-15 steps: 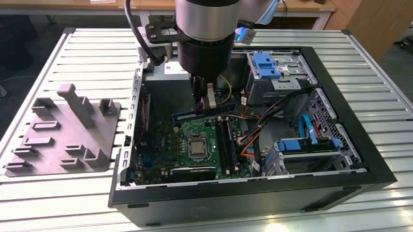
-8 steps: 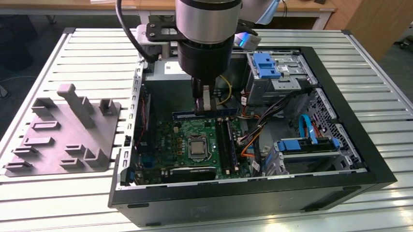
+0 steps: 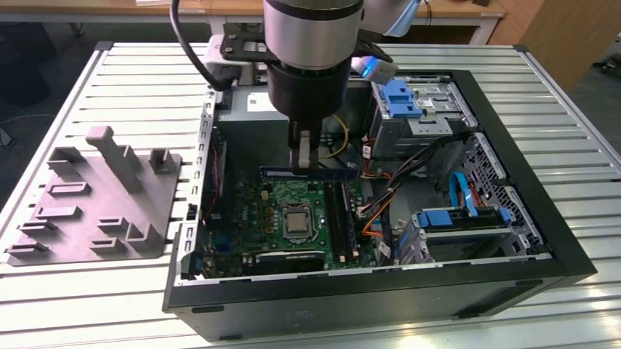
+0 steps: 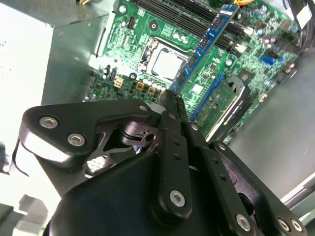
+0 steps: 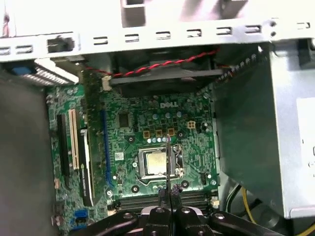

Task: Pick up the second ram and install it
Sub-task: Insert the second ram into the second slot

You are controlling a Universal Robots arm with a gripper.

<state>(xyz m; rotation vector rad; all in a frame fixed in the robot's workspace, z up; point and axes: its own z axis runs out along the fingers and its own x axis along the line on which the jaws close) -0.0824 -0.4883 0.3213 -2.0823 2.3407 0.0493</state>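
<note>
In the exterior view, an open case (image 3: 543, 240) lies on a slatted worktop (image 3: 116, 80), with a grey fixture (image 3: 97, 203) beside it on the exterior view's left. The arm reaches down into the case. Its claw (image 3: 304, 163) is clenched on the ram (image 3: 325, 174), gripping the upper edge near the middle. The ram hangs level over the far edge of the green board (image 3: 276, 200), beyond the socket (image 3: 294, 220). It lies crosswise to the black slots (image 3: 337, 214) and is not seated in them.

In the second wrist view, the black claw (image 4: 173, 98) pinches one long edge of the ram (image 4: 206, 42). The stick runs away from the fingertips as a blue-tinted strip with a row of chips. It is held clear above the board (image 4: 246, 64) and crosses beside the socket (image 4: 166, 64).

In the first wrist view, the claw (image 5: 170, 194) is closed on the ram (image 5: 168, 157), which is seen edge-on as a thin dark line. The line overlaps the socket (image 5: 155, 163) on the board (image 5: 142, 123). The slots (image 5: 147, 199) run at a right angle to it, just by the fingertips. A red-and-black wire (image 5: 162, 64) crosses the fan housing at the far end of the board.
</note>
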